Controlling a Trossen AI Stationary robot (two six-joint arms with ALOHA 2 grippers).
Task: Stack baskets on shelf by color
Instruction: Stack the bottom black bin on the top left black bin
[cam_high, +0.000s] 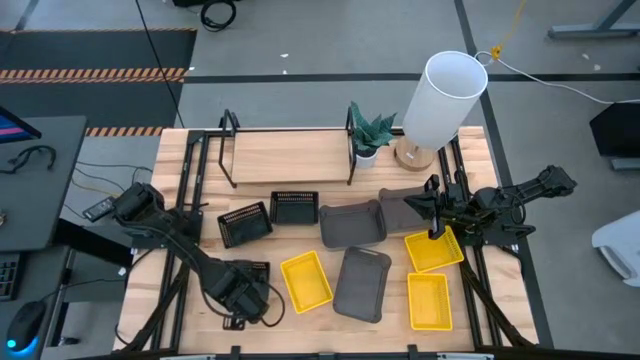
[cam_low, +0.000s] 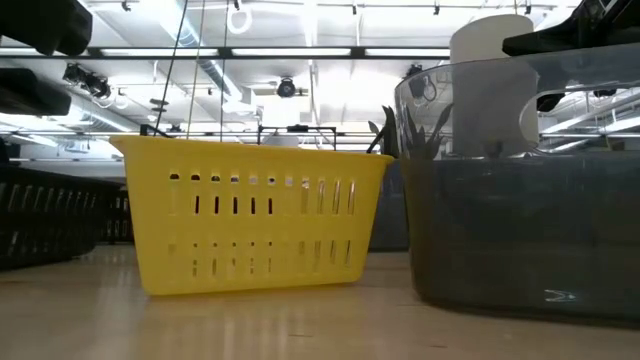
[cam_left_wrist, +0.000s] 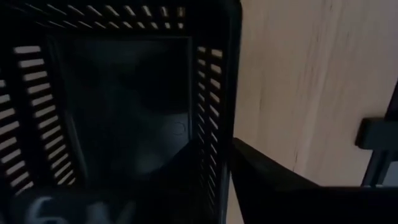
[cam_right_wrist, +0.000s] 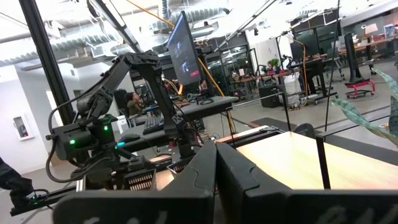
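The shelf stands at the table's far side. Two black perforated baskets sit in front of it. Three dark grey baskets and three yellow ones lie across the middle and right. My left gripper is near the front left, slightly open at another black perforated basket. My right gripper hovers over the right grey basket and the far yellow one, its fingers shut and level, nothing seen between them. My left gripper straddles one side wall of the black basket. One finger is inside the basket and the other is outside, with the slotted wall between them. Whether the basket rests on the table, I cannot tell.
A potted plant and a white cylinder lamp stand at the shelf's right end. Black frame rails run along both table sides. In the low view a yellow basket and a grey basket stand close to the camera.
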